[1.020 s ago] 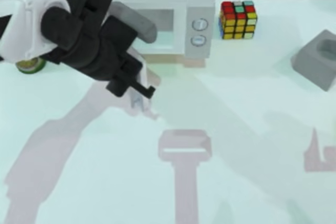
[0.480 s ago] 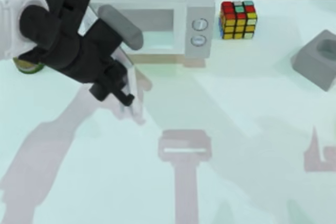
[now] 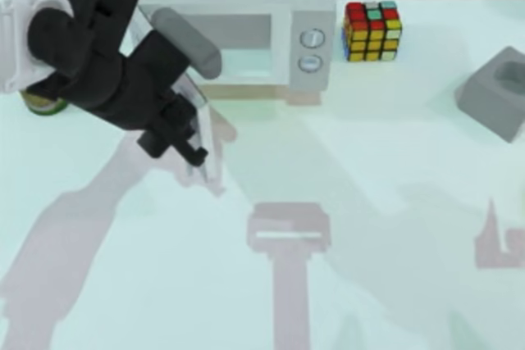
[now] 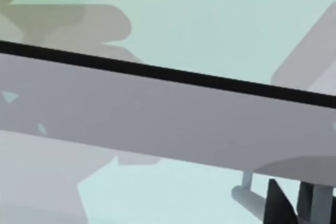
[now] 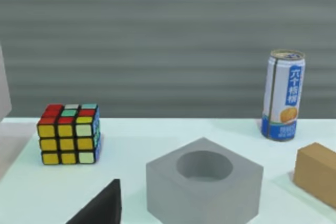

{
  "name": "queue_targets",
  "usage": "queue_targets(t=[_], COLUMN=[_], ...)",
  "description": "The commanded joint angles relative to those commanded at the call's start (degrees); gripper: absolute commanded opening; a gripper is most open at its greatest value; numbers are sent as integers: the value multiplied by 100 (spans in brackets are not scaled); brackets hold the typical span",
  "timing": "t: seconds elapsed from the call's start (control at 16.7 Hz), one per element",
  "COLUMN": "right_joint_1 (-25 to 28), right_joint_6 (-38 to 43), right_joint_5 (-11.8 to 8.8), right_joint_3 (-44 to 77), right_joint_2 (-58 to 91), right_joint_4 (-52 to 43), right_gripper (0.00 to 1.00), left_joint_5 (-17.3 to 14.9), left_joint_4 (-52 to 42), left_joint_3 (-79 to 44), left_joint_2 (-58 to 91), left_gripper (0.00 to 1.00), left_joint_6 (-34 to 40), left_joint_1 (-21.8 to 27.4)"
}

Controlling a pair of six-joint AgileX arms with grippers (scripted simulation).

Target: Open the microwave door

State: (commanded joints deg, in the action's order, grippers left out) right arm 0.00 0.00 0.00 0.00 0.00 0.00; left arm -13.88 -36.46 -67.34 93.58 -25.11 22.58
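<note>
While one microwave (image 3: pixel 246 6) stands at the worktop's (image 3: pixel 369 202) far edge, its microwave door (image 3: pixel 199 133) swung out leftward, my left tool (image 3: pixel 195 150) is at the door's handle. Right of the microwave: one puzzle cube (image 3: pixel 372 30), one grey block (image 3: pixel 496 92). Two knobs (image 3: pixel 311 38) face front.

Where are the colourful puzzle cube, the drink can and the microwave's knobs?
puzzle cube (image 5: pixel 69 134): right wrist view, middle of its yellow front face.
drink can (image 5: pixel 283 95): right wrist view, centre of its label.
microwave knobs (image 3: pixel 311 38): top view, on the upper knob.
</note>
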Motion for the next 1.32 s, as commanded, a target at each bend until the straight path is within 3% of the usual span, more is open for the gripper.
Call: queue_targets(t=[1.08,1.32], right_joint_1=[0,0], right_joint_6=[0,0], right_joint_5=[0,0], right_joint_3=[0,0], right_joint_2=[0,0], right_joint_4=[0,0], right_gripper=[100,100], left_joint_5=[-22,-143], left_joint_4=[-5,-98], left_joint_3=[16,14], left_joint_2=[17,-13], left_gripper=[0,0], left_joint_6=[9,-321], left_joint_1=[14,-118])
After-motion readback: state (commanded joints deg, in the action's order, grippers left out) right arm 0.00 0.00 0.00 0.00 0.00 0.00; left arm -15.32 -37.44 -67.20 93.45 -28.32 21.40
